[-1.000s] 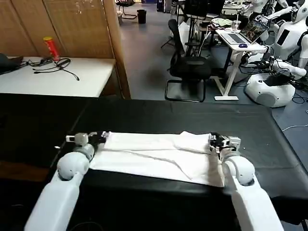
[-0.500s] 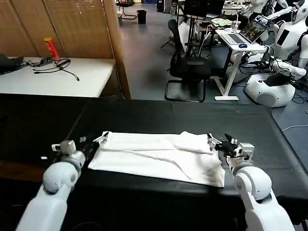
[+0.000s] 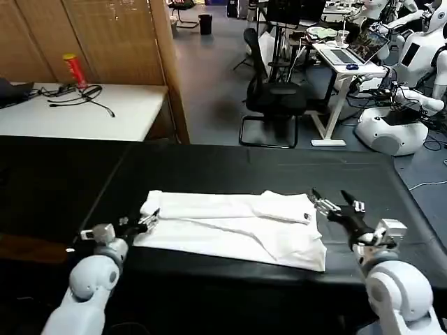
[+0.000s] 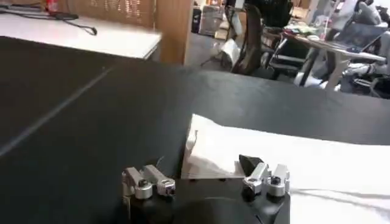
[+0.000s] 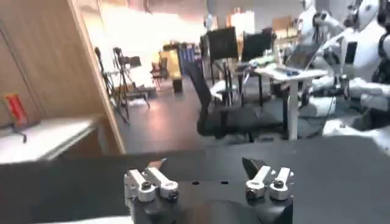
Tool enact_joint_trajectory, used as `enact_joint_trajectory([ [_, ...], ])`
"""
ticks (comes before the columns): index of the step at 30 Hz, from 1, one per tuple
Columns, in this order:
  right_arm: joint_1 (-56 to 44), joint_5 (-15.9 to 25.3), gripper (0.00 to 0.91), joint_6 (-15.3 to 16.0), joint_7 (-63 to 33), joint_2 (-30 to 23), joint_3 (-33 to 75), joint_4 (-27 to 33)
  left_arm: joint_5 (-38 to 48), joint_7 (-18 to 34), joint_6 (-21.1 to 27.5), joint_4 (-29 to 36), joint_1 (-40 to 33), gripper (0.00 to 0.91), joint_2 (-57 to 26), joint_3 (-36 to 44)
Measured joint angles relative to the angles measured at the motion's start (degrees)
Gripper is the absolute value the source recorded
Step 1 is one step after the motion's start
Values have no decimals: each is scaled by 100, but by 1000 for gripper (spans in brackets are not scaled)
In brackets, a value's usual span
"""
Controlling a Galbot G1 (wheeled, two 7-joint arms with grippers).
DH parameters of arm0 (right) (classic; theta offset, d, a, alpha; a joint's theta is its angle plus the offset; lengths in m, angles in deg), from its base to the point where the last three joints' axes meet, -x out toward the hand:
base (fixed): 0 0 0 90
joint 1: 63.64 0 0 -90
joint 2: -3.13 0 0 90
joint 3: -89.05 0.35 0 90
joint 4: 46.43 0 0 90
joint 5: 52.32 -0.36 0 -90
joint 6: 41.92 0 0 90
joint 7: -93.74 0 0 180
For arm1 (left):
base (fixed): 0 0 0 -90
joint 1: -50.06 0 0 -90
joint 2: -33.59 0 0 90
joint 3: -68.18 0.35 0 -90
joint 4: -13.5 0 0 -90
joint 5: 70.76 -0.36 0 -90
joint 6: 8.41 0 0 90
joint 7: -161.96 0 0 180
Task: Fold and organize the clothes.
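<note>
Two grippers, both with fingers spread and holding nothing, so I judge the next fold needs fresh grips. I'd bring each one squarely onto an end of the T-shirt (image 3: pixel 230 227) and pinch every layer before lifting, keeping both ends level. My left gripper (image 3: pixel 143 221) sits low at the shirt's left end, one finger just over its corner. The shirt lies folded into a long band near the front edge of the black table (image 3: pixel 230 167). My right gripper (image 3: pixel 335 202) hangs just off its right end.
</note>
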Motion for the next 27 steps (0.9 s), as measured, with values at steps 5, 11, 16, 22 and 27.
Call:
enact_joint_trajectory([
  [5,-6,-28,878,-8,-6,25,185,-70,-109,-3,-41,-10,82,575,107,-5],
  [11,32,-27,878,-21,24,70,321,-117,-263,-1,-69,-28,145,0,224,-2],
  [16,98,-26,878,-21,51,101,383,-144,-481,4,-68,-53,167,0,319,1],
  [22,147,-37,878,-12,64,117,457,-159,-892,-78,-52,-91,66,0,282,57],
  [27,149,-87,878,-10,54,124,554,-161,-1604,-176,-218,-82,-4,0,52,59],
])
